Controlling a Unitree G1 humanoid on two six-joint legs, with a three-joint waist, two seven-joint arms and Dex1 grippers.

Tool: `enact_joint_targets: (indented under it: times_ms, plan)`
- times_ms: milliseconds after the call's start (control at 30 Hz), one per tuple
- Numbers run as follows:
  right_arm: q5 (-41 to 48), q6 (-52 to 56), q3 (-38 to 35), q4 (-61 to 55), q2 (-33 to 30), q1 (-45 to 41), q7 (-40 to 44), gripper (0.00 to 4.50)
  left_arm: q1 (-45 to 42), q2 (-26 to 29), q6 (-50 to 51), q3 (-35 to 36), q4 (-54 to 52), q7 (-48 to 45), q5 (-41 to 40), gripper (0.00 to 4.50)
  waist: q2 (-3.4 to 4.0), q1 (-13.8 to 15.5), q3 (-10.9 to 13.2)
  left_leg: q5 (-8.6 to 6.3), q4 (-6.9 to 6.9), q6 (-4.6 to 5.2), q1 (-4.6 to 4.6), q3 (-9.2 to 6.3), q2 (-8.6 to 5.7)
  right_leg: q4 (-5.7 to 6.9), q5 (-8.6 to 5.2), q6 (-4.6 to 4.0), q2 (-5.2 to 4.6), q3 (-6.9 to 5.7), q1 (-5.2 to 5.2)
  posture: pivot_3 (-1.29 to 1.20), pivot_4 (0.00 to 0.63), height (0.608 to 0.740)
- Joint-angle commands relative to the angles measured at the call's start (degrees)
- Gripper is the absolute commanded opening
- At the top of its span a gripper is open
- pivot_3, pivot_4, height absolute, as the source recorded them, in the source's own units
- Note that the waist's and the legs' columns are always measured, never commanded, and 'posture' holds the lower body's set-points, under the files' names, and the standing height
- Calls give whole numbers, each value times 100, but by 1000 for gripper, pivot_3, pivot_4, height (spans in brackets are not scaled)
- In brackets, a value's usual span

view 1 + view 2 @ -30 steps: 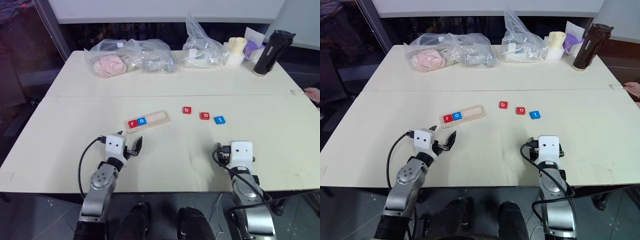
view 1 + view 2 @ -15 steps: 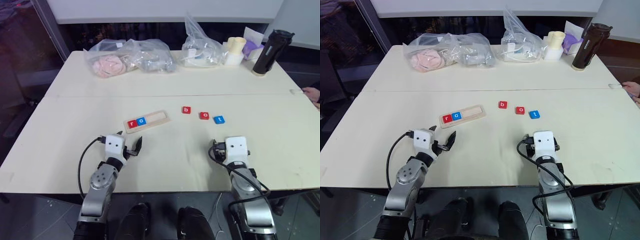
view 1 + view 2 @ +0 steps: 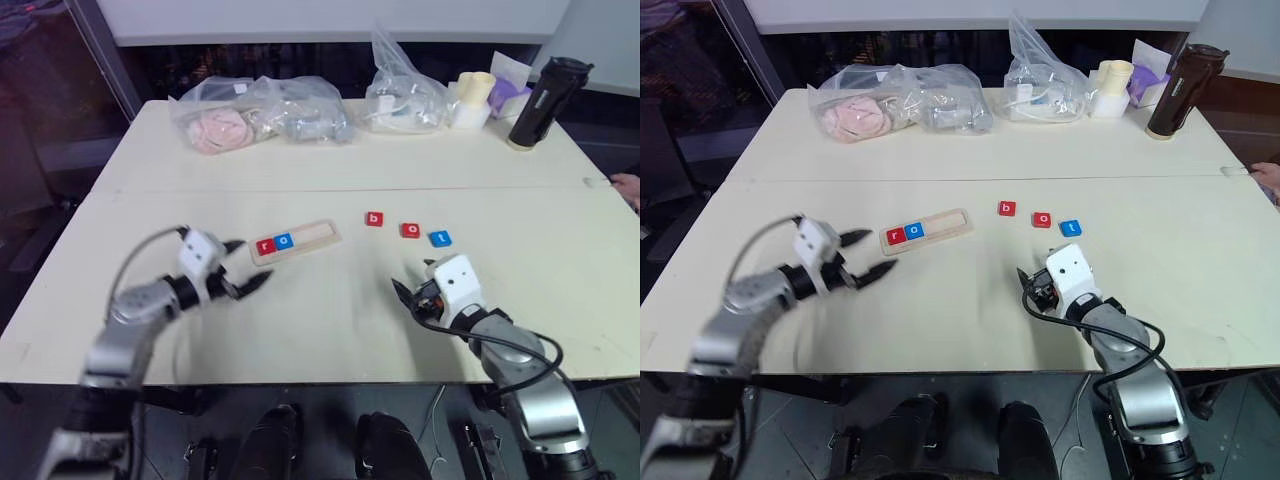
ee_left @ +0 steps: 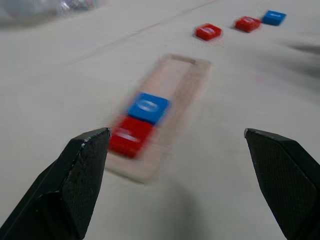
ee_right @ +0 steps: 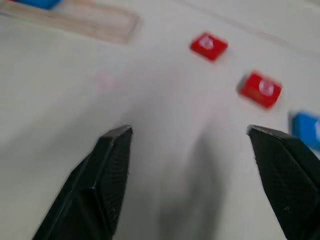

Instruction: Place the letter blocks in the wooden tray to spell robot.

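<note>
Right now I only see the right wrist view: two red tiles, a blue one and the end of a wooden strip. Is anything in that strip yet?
Observer: Yes. The wooden tray holds a red r and a blue o at its left end.
Operator: Which letters are on my loose tiles?
Observer: Going out from the tray: red b, red o, blue t.
Operator: Where is the other arm?
Observer: The left gripper hangs by the tray's left end, fingers open and empty.

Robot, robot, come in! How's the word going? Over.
Both grippers, left and right, open, empty. Red r, blue o in the tray. Red b, red o, blue t loose on the table. Nothing blocking.
</note>
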Motion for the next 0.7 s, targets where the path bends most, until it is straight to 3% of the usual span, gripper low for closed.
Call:
enact_joint_targets:
  times_ms: [33,233,400,700]
  plan:
    - [237,124,3,-317,-142,-181,242,3680,-569,323,-129,-243,903,-1090,52,4500,0,-8,0,1,-1,1,-1,4,-3,-2,1,0,3,-3,1,0,150,725]
    - [441,409,72,-694,-218,-336,347,3680,-2069,384,-1259,-882,3412,-2493,838,4500,-18,-2,12,11,-2,15,-8,15,-17,-1,16,17,-5,1,0,0,150,725]
    - [502,642,83,-1091,-233,-210,243,3680,-3152,87,-2311,-1131,5370,-2703,1476,4500,-29,-3,19,11,1,15,-8,16,-18,1,19,23,-5,-1,2,0,150,725]
    - [510,878,17,-1480,-154,102,-139,3680,-3826,-268,-3100,-1135,6622,-2548,2107,4500,-47,-7,29,11,9,16,-9,17,-17,6,25,34,-6,-1,3,0,150,725]
